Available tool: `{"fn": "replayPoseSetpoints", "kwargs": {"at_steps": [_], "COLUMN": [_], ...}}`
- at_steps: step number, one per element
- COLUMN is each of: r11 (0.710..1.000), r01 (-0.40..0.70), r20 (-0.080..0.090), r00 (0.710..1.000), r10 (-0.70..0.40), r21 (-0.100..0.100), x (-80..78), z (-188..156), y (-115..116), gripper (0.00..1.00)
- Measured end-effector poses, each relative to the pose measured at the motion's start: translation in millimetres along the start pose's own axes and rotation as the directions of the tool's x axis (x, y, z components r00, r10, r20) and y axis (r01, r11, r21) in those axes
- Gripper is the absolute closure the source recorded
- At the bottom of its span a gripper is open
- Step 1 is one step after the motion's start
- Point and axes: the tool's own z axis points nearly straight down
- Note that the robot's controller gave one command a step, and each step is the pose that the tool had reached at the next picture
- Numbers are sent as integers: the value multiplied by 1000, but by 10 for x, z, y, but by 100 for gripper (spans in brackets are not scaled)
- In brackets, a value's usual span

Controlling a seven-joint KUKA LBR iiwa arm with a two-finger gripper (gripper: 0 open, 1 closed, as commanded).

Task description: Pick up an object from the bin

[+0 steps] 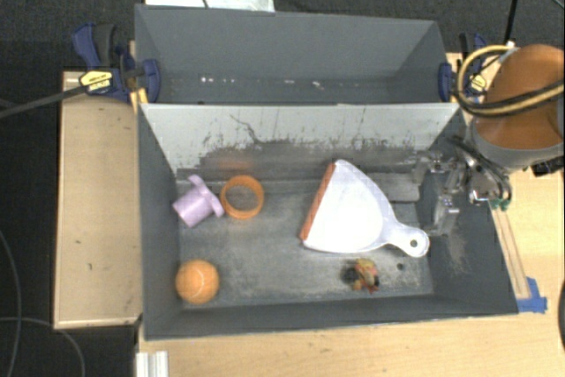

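My gripper (448, 197) hangs over the right side of the bin, just right of a white dustpan. The dustpan (351, 209) lies flat in the middle with an orange strip along its left edge and its short handle (408, 241) pointing toward the gripper. Nothing shows in the gripper's grasp. A small dark and yellow toy (363, 275) lies near the front wall, below the dustpan's handle.
At the left lie a lilac cup-shaped piece (196, 203) on its side, an orange ring (242, 196) beside it, and an orange ball (197, 281) in the front left corner. The arm's orange cover sits outside the bin's right rim.
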Motion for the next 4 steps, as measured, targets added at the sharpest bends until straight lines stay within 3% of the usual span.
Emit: {"fn": "replayPoseSetpoints", "kwargs": {"at_steps": [2, 3, 4], "r11": [1000, 1000, 992], "r01": [7, -14, 124], "r20": [9, -5, 1], "r00": [1000, 1000, 992], "r10": [-7, 14, -124], "r21": [3, -2, 0], "x": [33, 152, 393], "z": [57, 321, 570], "y": [24, 51, 214], "gripper": [0, 0, 0]}}
